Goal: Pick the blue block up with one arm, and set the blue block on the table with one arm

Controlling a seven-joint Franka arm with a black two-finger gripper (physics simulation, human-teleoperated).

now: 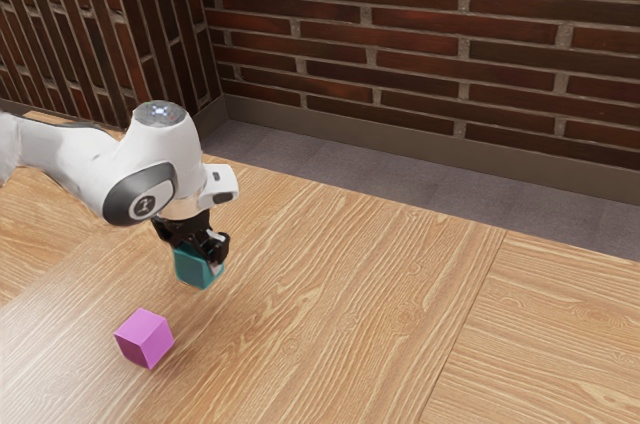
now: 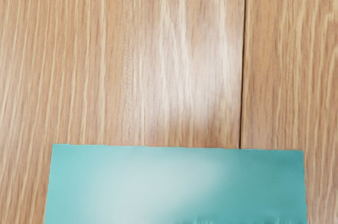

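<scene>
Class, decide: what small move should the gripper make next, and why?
Probably a slight, slow upward test: the gripper is right at the teal block, but its hold isn't clear. Whether the block rises with it should settle that.

Brick walls [image 1: 420, 28] and skirting [image 1: 400, 142] show an indoor room.

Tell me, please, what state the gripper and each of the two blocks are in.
Gripper: lowered at the teal block; whether it is open or shut, I cannot tell.
Teal block: directly under the hand; whether lifted or resting, I cannot tell.
Pink block: resting on the table, apart from the gripper.
</scene>
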